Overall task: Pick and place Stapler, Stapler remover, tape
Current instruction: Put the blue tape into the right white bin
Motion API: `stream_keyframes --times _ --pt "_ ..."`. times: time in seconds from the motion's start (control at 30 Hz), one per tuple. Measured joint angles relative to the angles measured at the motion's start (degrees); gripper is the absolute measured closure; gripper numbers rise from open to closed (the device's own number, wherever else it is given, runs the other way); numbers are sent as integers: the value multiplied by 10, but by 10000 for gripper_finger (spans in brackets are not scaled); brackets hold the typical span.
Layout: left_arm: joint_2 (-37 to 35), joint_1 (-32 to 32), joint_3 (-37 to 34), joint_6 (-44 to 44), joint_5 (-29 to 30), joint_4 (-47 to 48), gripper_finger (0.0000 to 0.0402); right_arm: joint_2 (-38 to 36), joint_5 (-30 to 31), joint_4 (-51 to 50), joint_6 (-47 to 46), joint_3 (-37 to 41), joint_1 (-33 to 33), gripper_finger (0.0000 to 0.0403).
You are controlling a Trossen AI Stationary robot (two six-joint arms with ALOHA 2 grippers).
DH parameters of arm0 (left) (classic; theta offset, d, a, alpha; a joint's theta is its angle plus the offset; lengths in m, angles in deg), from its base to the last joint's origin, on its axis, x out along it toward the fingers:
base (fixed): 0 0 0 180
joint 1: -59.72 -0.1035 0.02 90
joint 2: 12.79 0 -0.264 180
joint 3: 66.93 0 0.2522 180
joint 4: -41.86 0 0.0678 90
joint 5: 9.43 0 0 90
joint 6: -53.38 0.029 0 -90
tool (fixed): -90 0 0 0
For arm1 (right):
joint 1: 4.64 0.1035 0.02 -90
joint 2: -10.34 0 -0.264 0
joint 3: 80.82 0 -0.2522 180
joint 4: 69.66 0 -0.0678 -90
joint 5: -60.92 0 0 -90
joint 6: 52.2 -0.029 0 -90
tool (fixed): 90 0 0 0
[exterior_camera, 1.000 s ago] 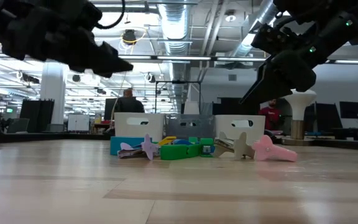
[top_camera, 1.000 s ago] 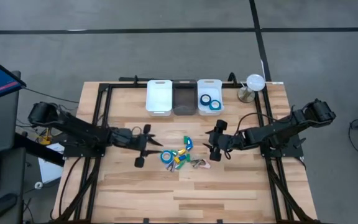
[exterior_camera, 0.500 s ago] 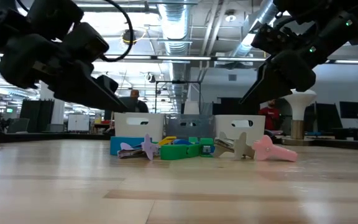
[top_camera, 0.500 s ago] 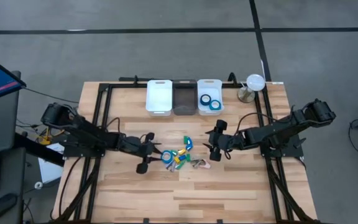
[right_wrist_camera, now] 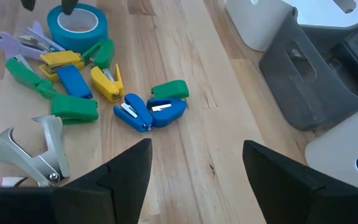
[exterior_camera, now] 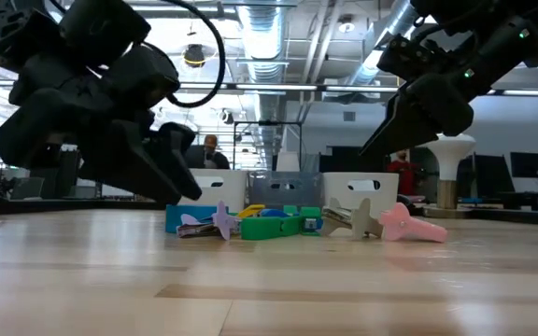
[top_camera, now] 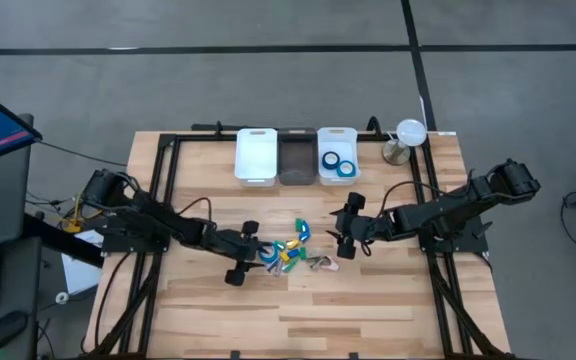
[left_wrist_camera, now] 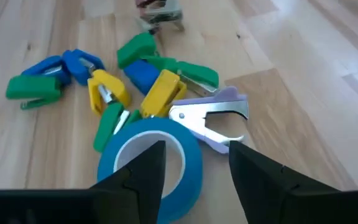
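Left claw [left_wrist_camera: 194, 158] low over the pile in the middle of the wooden desk [top_camera: 368, 310], fingers apart, one inside the hole of the bright blue tape ring with the pale inside [left_wrist_camera: 148, 122] and one outside its wall. Right claw [top_camera: 346, 238] waiting up high by the other side of the pile, fingers wide apart, holding nothing.

To do it well: go down a bit more, close slowly on the ring's wall, and lift straight up. Keep off the lilac staple remover with metal teeth [left_wrist_camera: 213, 115], which touches the ring and may come along.

Counting:
- Three tape rings: one here, two in the white bin [top_camera: 337, 141].
- Three bins in a row.
- Two staple removers for sure: lilac, and grey [right_wrist_camera: 39, 155].
- Many little green, yellow and blue staplers [right_wrist_camera: 73, 81], too jumbled to count.
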Motion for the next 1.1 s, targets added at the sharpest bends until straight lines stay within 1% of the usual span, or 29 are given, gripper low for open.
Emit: stream_keyframes --times 0.1,0.23,0.37,0.53,0.67,0.77,0.83,1.0,1.1 --pt "-8 -3 1 10 3 1 227 0 0 0 0 0 0 159" --pt "-30 -4 1 11 22 38 226 0 0 0 0 0 4 159" --pt "-41 -3 1 4 22 88 228 0 0 2 0 0 4 159" --pt "-41 -3 1 -2 19 101 229 0 0 2 0 0 4 159" --pt "-41 -3 3 24 17 108 231 0 0 4 0 0 4 159" --pt "-41 -3 20 49 17 128 231 0 0 4 0 0 4 159" --pt "-41 -4 40 68 17 165 231 0 0 4 0 0 4 159" --pt "-41 -20 118 74 10 348 231 0 0 4 0 0 4 159" --pt "-41 -27 159 78 11 407 232 0 0 4 0 0 4 159"
